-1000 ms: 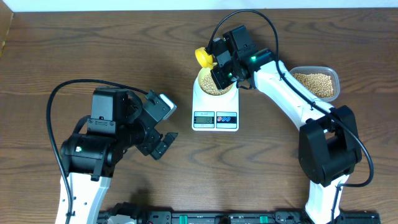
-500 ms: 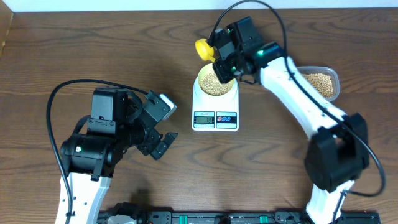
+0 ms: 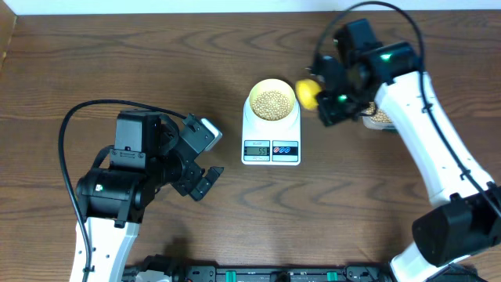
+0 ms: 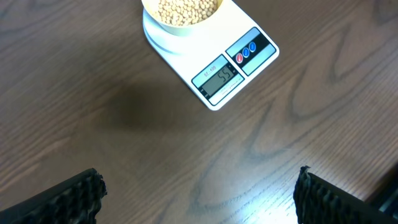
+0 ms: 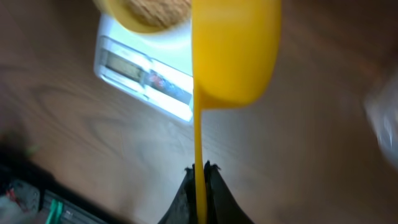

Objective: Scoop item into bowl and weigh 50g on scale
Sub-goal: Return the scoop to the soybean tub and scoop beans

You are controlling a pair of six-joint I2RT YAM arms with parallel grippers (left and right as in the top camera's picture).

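Observation:
The pale yellow bowl [image 3: 252, 94] stands on the white scale [image 3: 271, 149], filled with beige beans [image 3: 272, 102]. In the left wrist view the bowl [image 4: 177, 28], the beans [image 4: 186, 7] and the scale [image 4: 233, 71] sit at the top. My right gripper [image 3: 333, 102] is shut on the thin handle of a yellow measuring spoon [image 3: 308, 94], held above the table just right of the bowl. The right wrist view shows the spoon [image 5: 233, 56] edge-on, its handle pinched in the gripper [image 5: 200, 171]. My left gripper [image 3: 205, 184] stands open over bare table, left of the scale; nothing lies between its fingers [image 4: 62, 199].
A clear plastic tub of beans [image 3: 381, 117] lies right of the scale, mostly hidden under my right arm. A black cable [image 3: 78, 117] loops over the table left of my left arm. The scale's grey display [image 4: 217, 78] faces the near edge.
My right arm has swung the spoon from the bowl's far left rim across to the right of the bowl, toward the tub. The left arm has not moved.

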